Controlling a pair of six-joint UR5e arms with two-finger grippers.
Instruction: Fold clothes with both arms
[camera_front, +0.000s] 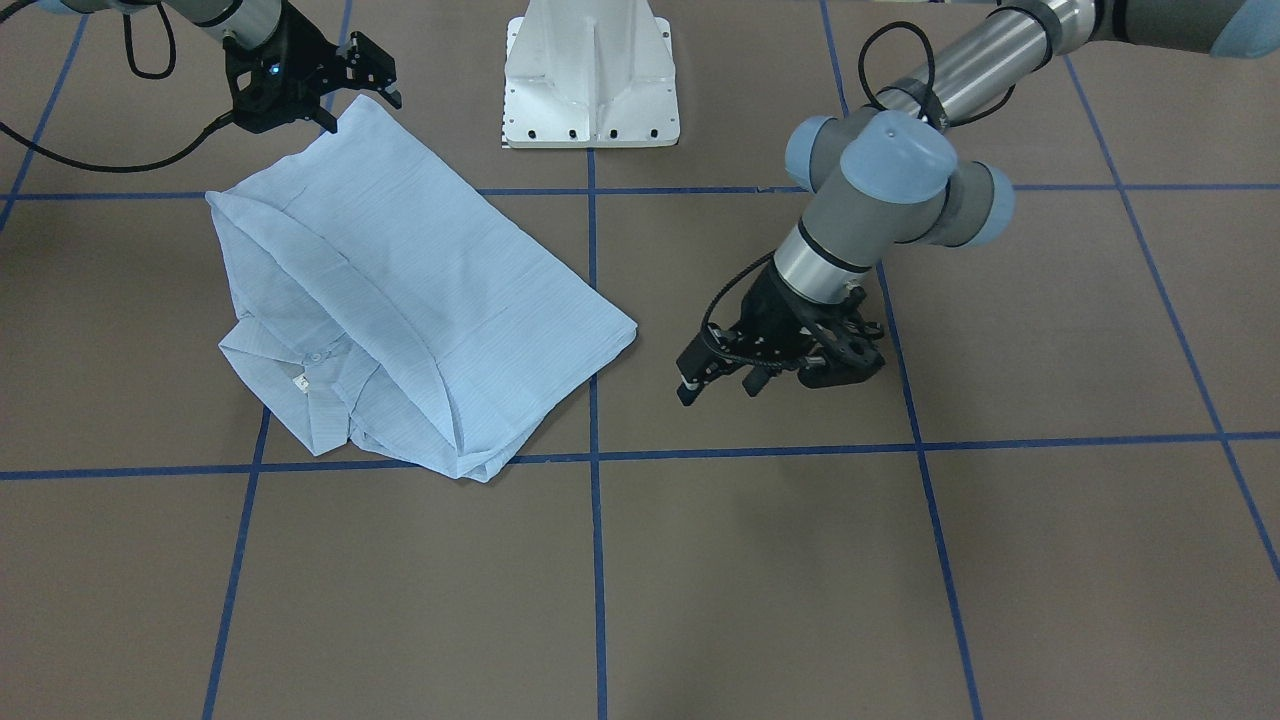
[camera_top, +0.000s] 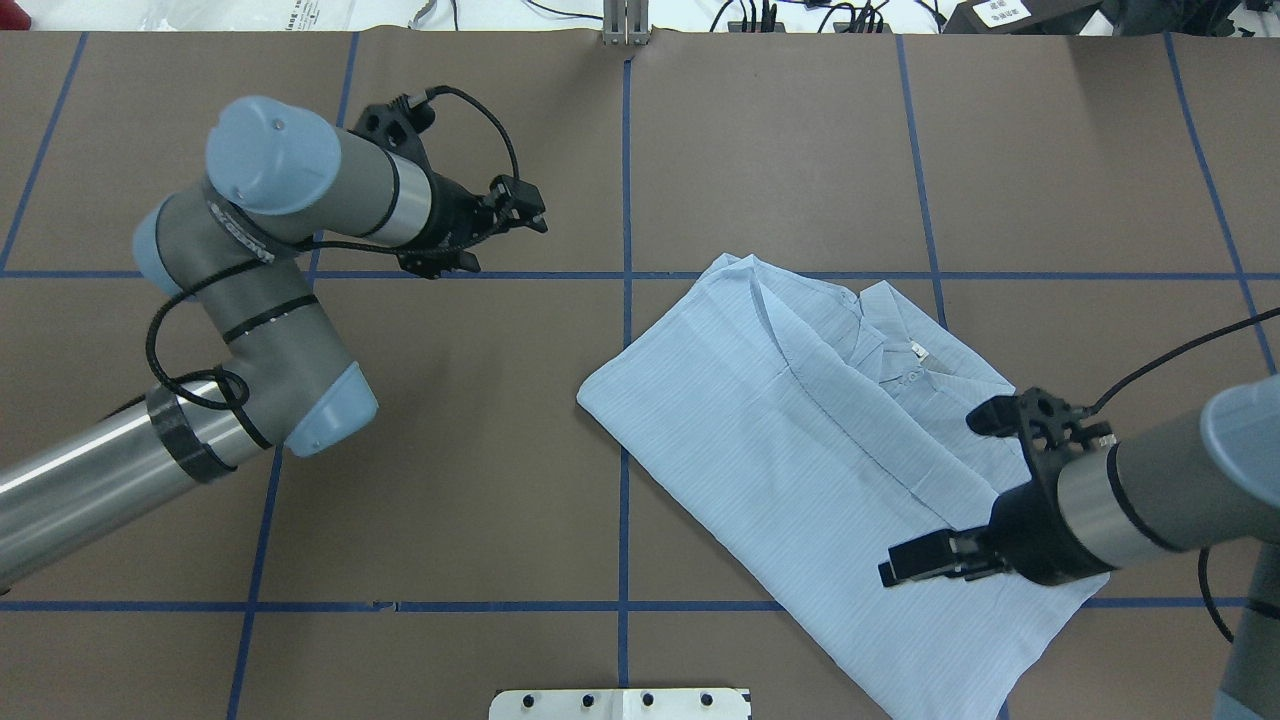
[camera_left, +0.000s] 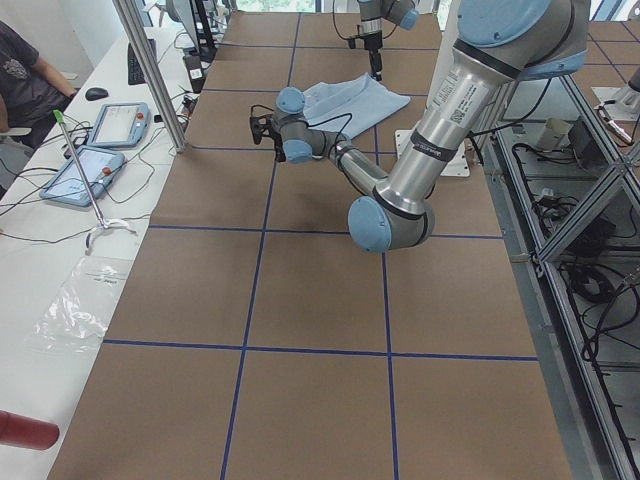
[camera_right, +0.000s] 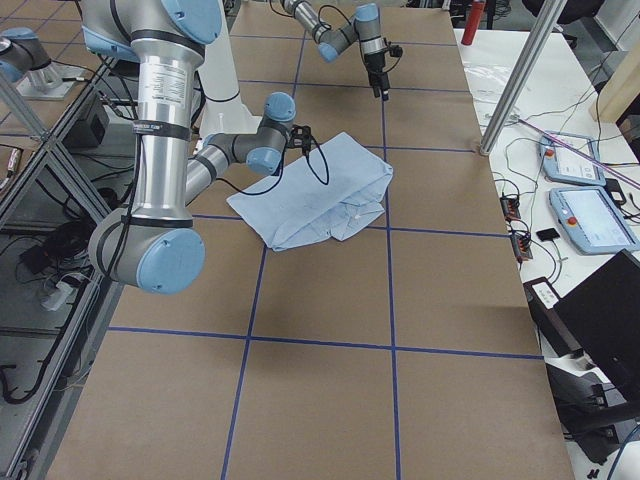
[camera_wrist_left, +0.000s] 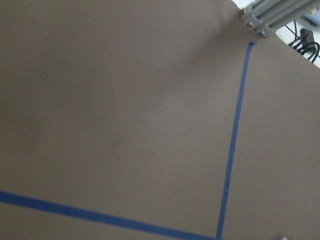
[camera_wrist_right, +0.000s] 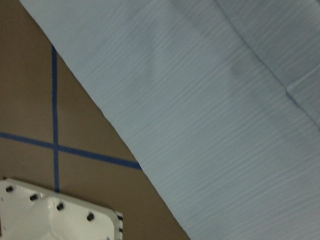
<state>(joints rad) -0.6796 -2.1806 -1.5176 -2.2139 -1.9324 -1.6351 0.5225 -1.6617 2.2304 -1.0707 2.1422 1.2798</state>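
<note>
Overhead exterior shows the shirt (camera_top: 800, 440) folded on the surface at about 4 o'clock from centre, its collar toward 1 o'clock. The right end effector (camera_top: 915, 560) hovers over the shirt's 4 o'clock part, fingers wide apart and holding nothing; lowering there could snag and undo a fold. The left end effector (camera_top: 520, 205), fully spread and empty, sits well apart at 10 o'clock.

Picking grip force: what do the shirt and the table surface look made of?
The shirt: thin woven cloth, probably cotton or a blend, matte, finely striped, lying in soft folds. The table surface: brown matte sheet, perhaps paper or board, with blue tape lines.
</note>
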